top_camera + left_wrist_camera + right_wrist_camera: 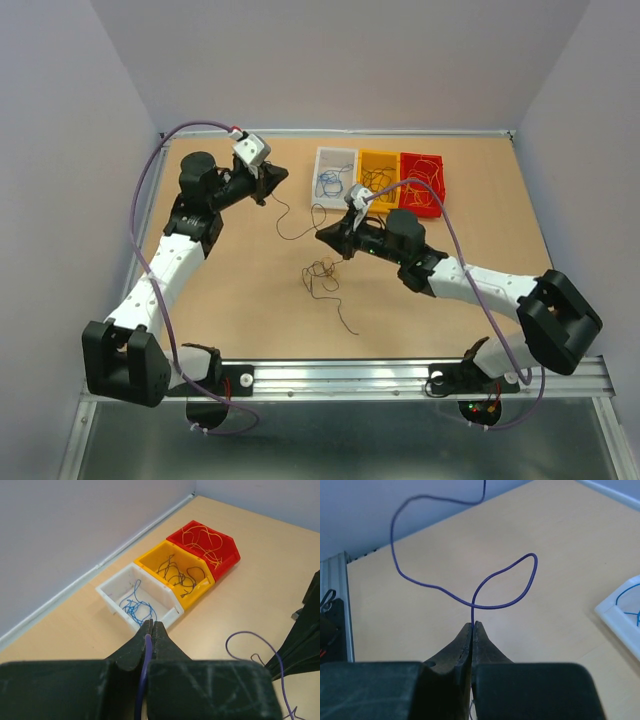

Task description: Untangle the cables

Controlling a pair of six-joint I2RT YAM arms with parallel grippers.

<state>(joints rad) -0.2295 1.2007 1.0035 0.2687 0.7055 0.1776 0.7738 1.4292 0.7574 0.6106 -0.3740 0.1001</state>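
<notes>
Left tool (152, 626) clamps a cable (146, 660); white bin (113, 582) holds blue cables (134, 607).

1. Rectangular white plastic bin (113, 604): blue curly wire strands (134, 609).
2. Rectangular yellow plastic bin (200, 594): black curly wire strands (175, 575).
3. Rectangular red plastic bin (226, 567): yellow-orange curly wire strands (202, 542).
4. Thin looped wire strand (472, 614): purple-blue.
5. Flat wooden tabletop (260, 555): plain tan.

I see a purple strand (472, 611) curled into a loop, a dark tangle (320, 272) loose on the table (500, 200), and blue strands (134, 607), black strands (175, 575) and yellow strands (202, 540) lying in separate bins (150, 551).
</notes>
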